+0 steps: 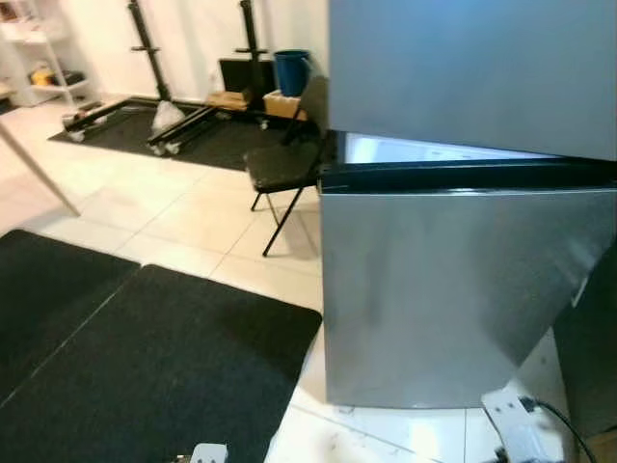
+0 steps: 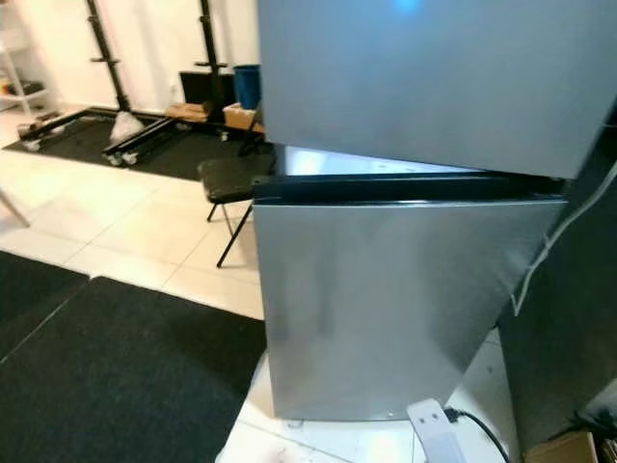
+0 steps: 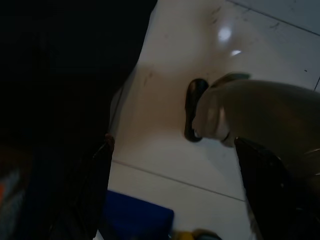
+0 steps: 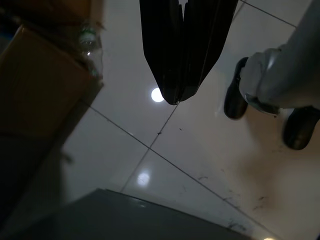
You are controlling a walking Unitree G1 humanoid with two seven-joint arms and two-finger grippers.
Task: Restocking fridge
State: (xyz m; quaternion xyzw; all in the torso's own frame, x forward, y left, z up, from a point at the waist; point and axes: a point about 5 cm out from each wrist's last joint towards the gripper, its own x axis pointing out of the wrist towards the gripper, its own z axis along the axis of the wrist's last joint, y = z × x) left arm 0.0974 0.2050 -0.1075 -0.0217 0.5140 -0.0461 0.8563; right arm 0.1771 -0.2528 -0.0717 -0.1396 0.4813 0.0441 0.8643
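Head views: evenly lit from overhead — mild softness, slight edge stretch.
Fridge (image 1: 463,289): a soft sheen is carried on the steel; a bright strip is seen at the door gap.
Floor (image 4: 165,145): lamp glare spots are reflected.
Wrist views: dim, heavily shadowed — near parts blurred.

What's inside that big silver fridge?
The silver fridge has a lower door ajar, showing a thin bright strip of lit interior. Whatever is on the shelves is hidden by the doors.
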